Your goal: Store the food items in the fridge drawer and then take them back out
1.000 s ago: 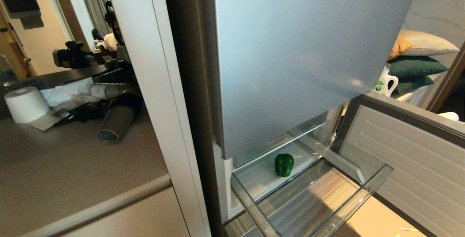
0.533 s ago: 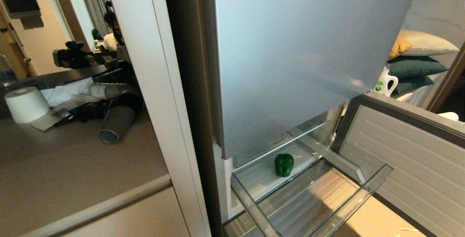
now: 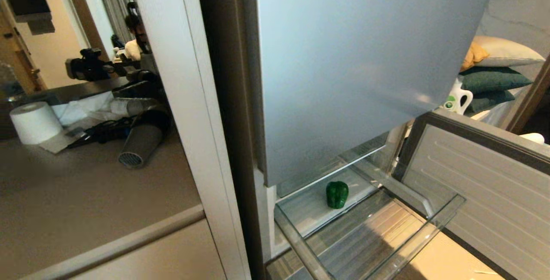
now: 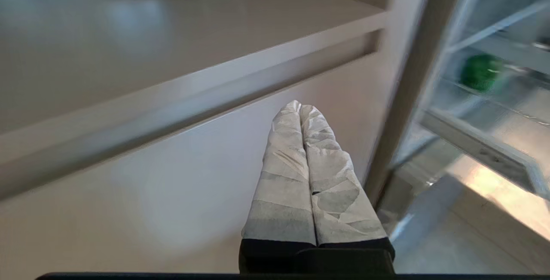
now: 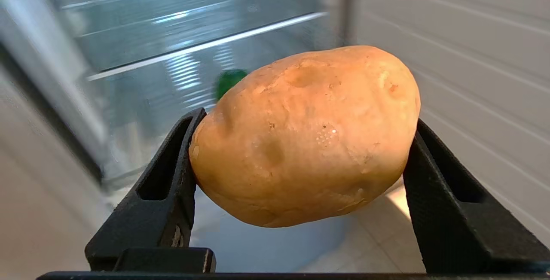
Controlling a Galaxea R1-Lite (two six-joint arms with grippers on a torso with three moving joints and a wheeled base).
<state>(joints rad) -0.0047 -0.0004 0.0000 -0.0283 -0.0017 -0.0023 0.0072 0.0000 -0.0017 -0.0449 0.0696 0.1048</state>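
The right gripper (image 5: 300, 142) clamps the potato (image 5: 305, 136) between its two black fingers (image 5: 167, 177), jaws spread wide around it, the potato's long axis running across from finger to finger, just in front of the pulled-out fridge drawer (image 3: 434, 222). The green bell pepper (image 3: 337, 194) stands upright on the drawer's clear floor near the back, below the upper fridge door (image 3: 352, 65). The left gripper (image 4: 300, 108) is pressed fully together and empty, pointing at the cabinet front below the bench (image 4: 129, 48).
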